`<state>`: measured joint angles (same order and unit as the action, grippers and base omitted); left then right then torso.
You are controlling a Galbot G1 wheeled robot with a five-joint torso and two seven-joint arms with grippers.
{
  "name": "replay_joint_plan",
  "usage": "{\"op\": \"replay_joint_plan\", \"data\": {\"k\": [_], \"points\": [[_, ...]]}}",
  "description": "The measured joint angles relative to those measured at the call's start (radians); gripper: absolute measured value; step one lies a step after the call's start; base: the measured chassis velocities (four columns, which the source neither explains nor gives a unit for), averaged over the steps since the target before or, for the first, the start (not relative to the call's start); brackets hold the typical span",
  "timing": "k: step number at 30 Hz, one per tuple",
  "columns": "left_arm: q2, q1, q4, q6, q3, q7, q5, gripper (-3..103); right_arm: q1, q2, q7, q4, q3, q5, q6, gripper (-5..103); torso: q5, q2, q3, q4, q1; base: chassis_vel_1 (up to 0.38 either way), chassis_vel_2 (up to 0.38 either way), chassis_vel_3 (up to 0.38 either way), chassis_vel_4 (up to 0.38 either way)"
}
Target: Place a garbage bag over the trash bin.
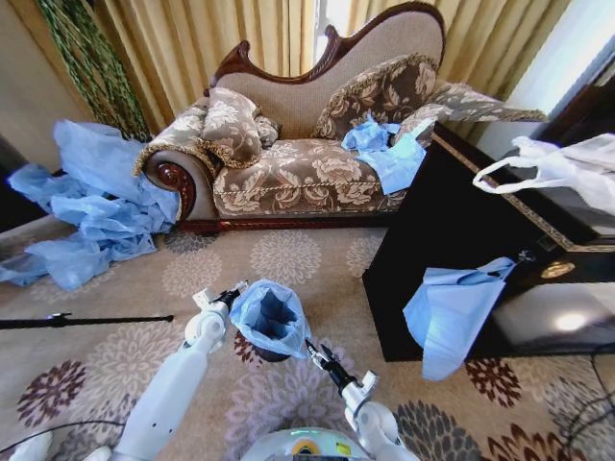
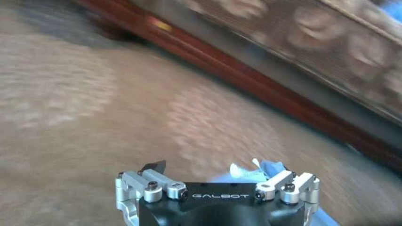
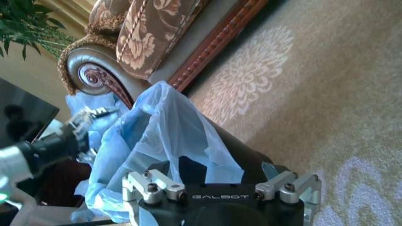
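you're mid-fit: the garbage bag (image 1: 270, 317) sits draped over the trash bin (image 1: 272, 353) on the carpet, left gripper (image 1: 228, 298) and right gripper (image 1: 317, 356) open at opposite edges, so next judge pulling the film down past the rim.

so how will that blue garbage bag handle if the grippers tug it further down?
The garbage bag is probably floppy: it drapes in crinkled folds over the trash bin. It likely weighs little and looks thin, so it may slip or tear. The left gripper and right gripper flank it.
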<state>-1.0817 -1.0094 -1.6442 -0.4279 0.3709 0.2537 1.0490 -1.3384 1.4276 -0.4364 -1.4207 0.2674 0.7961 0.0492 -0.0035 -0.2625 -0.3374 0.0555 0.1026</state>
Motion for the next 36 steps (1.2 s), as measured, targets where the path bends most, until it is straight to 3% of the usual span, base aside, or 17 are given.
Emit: {"op": "replay_joint_plan", "data": {"k": [1,2,3,4,6,7,8,9,13,15,16,17,19,20,25,33,36], "points": [[0.032,-0.001,-0.011,-0.045,0.006,-0.076,-0.007,100,-0.003,0.001,-0.004,0.0,0.002,-0.005,-0.004,95,0.0,0.0,0.0,0.0,0.0,0.0,0.0,0.0,0.0],[0.032,-0.001,-0.011,-0.045,0.006,-0.076,-0.007,100,-0.003,0.001,-0.004,0.0,0.002,-0.005,-0.004,95,0.0,0.0,0.0,0.0,0.0,0.0,0.0,0.0,0.0],[0.053,-0.001,-0.015,-0.07,0.011,-0.126,-0.019,100,-0.005,0.001,-0.006,0.0,0.004,-0.007,-0.006,96,0.0,0.0,0.0,-0.0001,0.0,0.0,0.0,0.0,0.0],[0.106,0.0,-0.016,-0.116,0.029,-0.236,-0.058,100,-0.011,0.003,-0.014,-0.001,0.008,-0.012,-0.011,96,0.0001,0.0,0.0,-0.0005,0.0,0.0,0.0,0.0,0.0],[0.161,0.016,0.004,-0.153,0.05,-0.354,-0.084,100,-0.019,0.005,-0.023,-0.001,0.014,-0.017,-0.016,97,0.0,0.0,0.0,-0.0008,0.0,0.0,0.0,0.0,0.0],[0.161,0.016,0.004,-0.153,0.05,-0.354,-0.084,100,-0.019,0.005,-0.023,-0.001,0.014,-0.017,-0.016,97,0.0,0.0,0.0,-0.0008,0.0,0.0,0.0,0.0,0.0],[0.191,0.041,0.026,-0.186,0.053,-0.396,-0.094,100,-0.024,0.007,-0.029,-0.001,0.019,-0.019,-0.021,97,0.0001,0.0,0.0,-0.0008,0.0,0.0,0.0,0.0,0.0],[0.214,0.079,0.052,-0.231,0.045,-0.389,-0.083,100,-0.029,0.007,-0.035,-0.001,0.023,-0.021,-0.024,97,0.0001,0.0,0.0,-0.0006,0.0,0.0,0.0,0.0,0.0],[0.233,0.133,0.095,-0.272,0.022,-0.391,-0.036,100,-0.033,0.007,-0.039,-0.002,0.027,-0.022,-0.027,97,-0.0001,0.0,0.0,0.0003,0.0,0.0,0.0,0.0,0.0],[0.234,0.182,0.146,-0.307,0.004,-0.471,-0.063,100,-0.031,0.006,-0.039,-0.002,0.024,-0.027,-0.027,97,0.0,0.0,0.0,0.0,0.0,0.0,0.0,0.0,0.0],[0.235,0.199,0.174,-0.307,-0.006,-0.541,-0.104,100,-0.025,0.005,-0.039,-0.001,0.018,-0.03,-0.027,97,-0.0003,0.0,0.0,0.0004,0.0,0.0,0.0,0.0,0.0],[0.235,0.199,0.174,-0.307,-0.006,-0.541,-0.104,100,-0.025,0.005,-0.039,-0.001,0.018,-0.03,-0.027,97,-0.0003,0.0,0.0,0.0004,0.0,0.0,0.0,0.0,0.0],[0.251,0.227,0.253,-0.261,-0.035,-0.725,-0.286,100,-0.015,0.005,-0.039,0.001,0.012,-0.034,-0.028,97,0.0001,0.0,0.0,-0.0005,0.0,0.0,0.0,0.0,0.0],[0.257,0.239,0.285,-0.226,-0.045,-0.772,-0.33,100,-0.014,0.005,-0.039,0.001,0.012,-0.035,-0.029,97,-0.0002,0.0,0.0,-0.0008,0.0,0.0,0.0,0.0,0.0],[0.264,0.251,0.348,-0.147,-0.054,-0.864,-0.384,100,0.004,0.005,-0.046,0.015,0.007,-0.032,-0.031,97,0.0003,0.0,0.0,-0.0003,0.0,0.0,0.0,0.0,0.0],[0.194,0.269,0.409,-0.124,-0.064,-0.876,-0.398,101,0.028,0.006,-0.053,0.033,-0.011,-0.02,-0.029,97,0.0002,0.0,0.0,0.0,0.0,0.0,0.0,0.0,0.0],[0.167,0.275,0.433,-0.121,-0.069,-0.876,-0.403,96,0.035,0.007,-0.055,0.039,-0.014,-0.018,-0.029,95,0.0001,0.0,0.0,-0.0001,0.0,0.0,0.0,0.0,0.0]]}}
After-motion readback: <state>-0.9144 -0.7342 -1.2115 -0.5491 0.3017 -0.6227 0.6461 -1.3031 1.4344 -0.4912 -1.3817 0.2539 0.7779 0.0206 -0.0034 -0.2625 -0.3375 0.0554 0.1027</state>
